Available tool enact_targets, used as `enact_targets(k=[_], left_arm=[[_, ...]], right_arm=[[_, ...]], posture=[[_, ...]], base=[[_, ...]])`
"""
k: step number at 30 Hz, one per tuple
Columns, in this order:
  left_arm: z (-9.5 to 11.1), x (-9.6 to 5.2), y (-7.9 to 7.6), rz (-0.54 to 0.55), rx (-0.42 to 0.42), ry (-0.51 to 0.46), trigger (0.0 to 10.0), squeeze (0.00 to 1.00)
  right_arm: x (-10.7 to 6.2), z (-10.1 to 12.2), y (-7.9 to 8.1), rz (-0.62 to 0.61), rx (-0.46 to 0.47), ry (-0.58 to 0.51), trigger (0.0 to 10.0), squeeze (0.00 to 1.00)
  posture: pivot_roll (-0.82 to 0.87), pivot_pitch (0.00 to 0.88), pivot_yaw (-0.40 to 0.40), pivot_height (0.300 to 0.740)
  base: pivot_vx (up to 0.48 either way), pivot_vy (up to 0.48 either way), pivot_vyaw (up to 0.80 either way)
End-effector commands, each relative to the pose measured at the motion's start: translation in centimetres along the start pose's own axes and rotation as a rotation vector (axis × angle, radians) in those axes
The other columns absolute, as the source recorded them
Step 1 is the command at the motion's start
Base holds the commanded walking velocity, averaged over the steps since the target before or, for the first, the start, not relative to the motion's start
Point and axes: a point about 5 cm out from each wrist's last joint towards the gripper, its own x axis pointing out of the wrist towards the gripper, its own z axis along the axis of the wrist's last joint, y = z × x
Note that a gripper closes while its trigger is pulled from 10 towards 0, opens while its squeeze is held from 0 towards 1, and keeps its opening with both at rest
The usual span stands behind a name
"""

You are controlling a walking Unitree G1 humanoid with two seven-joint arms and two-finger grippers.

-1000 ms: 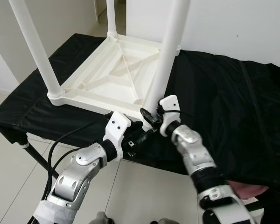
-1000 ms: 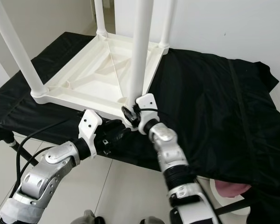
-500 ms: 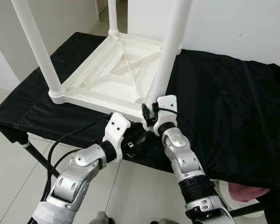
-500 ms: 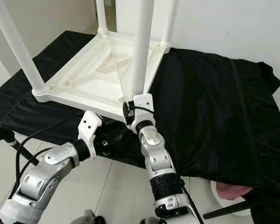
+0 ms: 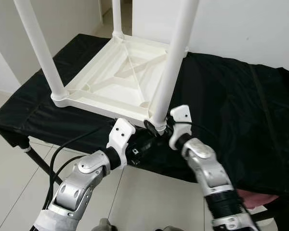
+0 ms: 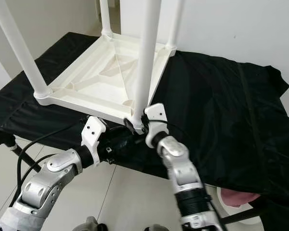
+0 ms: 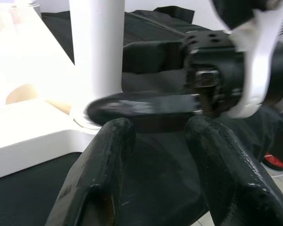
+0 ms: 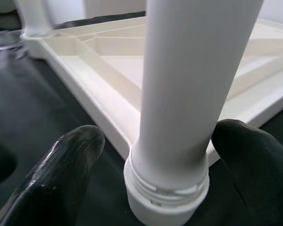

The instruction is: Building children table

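The upturned table top (image 5: 120,77) lies on the black bench (image 5: 231,106). My right pincer (image 8: 155,155) stands apart around the near leg (image 5: 171,67) at its threaded base; my left pincer (image 7: 155,141), also apart, waits beside. Next I must close and twist.

Head cameras look down on the upturned table (image 5: 120,82); both wrist cameras closely face its near leg (image 8: 188,94).

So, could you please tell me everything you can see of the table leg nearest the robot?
The nearest leg is a smooth white plastic tube, standing upright at the corner of the upturned white table top on the black cloth. Screw threads show at its base. The right gripper has its jaws open on either side of it, near the base.
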Motion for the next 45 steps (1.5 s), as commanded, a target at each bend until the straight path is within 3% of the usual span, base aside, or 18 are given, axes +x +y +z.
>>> enact_targets(k=[1,6,8,12,17,27,28,29,30,42,43,44,45], left_arm=[[0.0,0.1,-0.1,-0.010,0.012,0.003,10.0,0.00],[0.1,0.2,0.1,-0.015,0.017,0.004,10.0,0.00],[0.2,0.3,0.2,-0.017,0.021,0.002,10.0,0.00],[0.3,0.3,0.3,-0.014,0.024,0.000,10.0,0.00],[0.4,0.2,0.4,-0.001,0.026,-0.004,10.0,0.00],[0.6,0.2,0.5,0.012,0.022,-0.009,10.0,0.00],[0.6,0.2,0.5,0.014,0.020,-0.010,10.0,0.00],[0.6,0.2,0.5,0.014,0.020,-0.010,10.0,0.00],[0.6,0.2,0.4,0.014,0.018,-0.010,10.0,0.00],[0.4,0.2,0.0,0.008,0.005,-0.009,10.0,0.00],[0.4,0.2,-0.1,0.006,0.003,-0.009,10.0,0.00],[0.4,0.2,-0.1,0.006,0.003,-0.009,10.0,0.00],[0.4,0.1,-0.1,0.004,0.001,-0.009,10.0,0.00]], right_arm=[[-0.1,-0.1,-0.8,0.062,-0.058,0.007,10.0,0.00],[0.4,0.2,-2.8,0.103,-0.138,0.023,10.0,0.00],[1.6,0.3,-3.6,0.132,-0.166,0.043,10.0,0.00],[2.4,0.2,-3.6,0.172,-0.175,0.060,10.0,0.00],[4.1,-0.8,-2.3,0.289,-0.155,0.110,10.0,0.00],[5.1,-1.9,-1.6,0.293,-0.118,0.136,10.0,0.00],[5.2,-2.0,-1.6,0.280,-0.117,0.134,3.9,0.00],[5.2,-2.0,-1.6,0.280,-0.117,0.134,3.9,0.00],[5.2,-2.0,-1.7,0.277,-0.104,0.128,0.0,0.00],[4.5,-2.2,-2.1,0.239,-0.023,0.067,0.0,0.00],[4.2,-2.1,-2.1,0.216,-0.012,0.054,1.6,0.00],[4.2,-2.1,-2.1,0.216,-0.012,0.054,1.6,0.00],[4.0,-2.1,-2.0,0.191,-0.010,0.043,10.0,0.00]], posture=[[-0.05,0.004,-0.023,0.740],[-0.05,0.000,-0.014,0.740],[-0.04,0.000,-0.013,0.740],[-0.04,0.000,-0.013,0.740],[-0.02,0.008,-0.012,0.740],[-0.02,0.024,-0.011,0.740],[-0.02,0.028,-0.012,0.740],[-0.02,0.028,-0.012,0.740],[-0.02,0.036,-0.011,0.740],[-0.03,0.053,-0.012,0.740],[-0.04,0.056,-0.012,0.740],[-0.04,0.056,-0.012,0.740],[-0.04,0.057,-0.012,0.740]], base=[[0.000,0.000,0.00],[0.000,0.000,0.00],[0.000,0.000,0.00],[0.000,0.000,0.00],[0.000,0.000,0.00],[0.000,0.000,0.00],[0.000,0.000,0.00],[0.000,0.000,0.00],[0.000,0.000,0.00],[0.000,0.000,0.00],[0.000,0.000,0.00],[0.000,0.000,0.00],[0.000,0.000,0.00]])
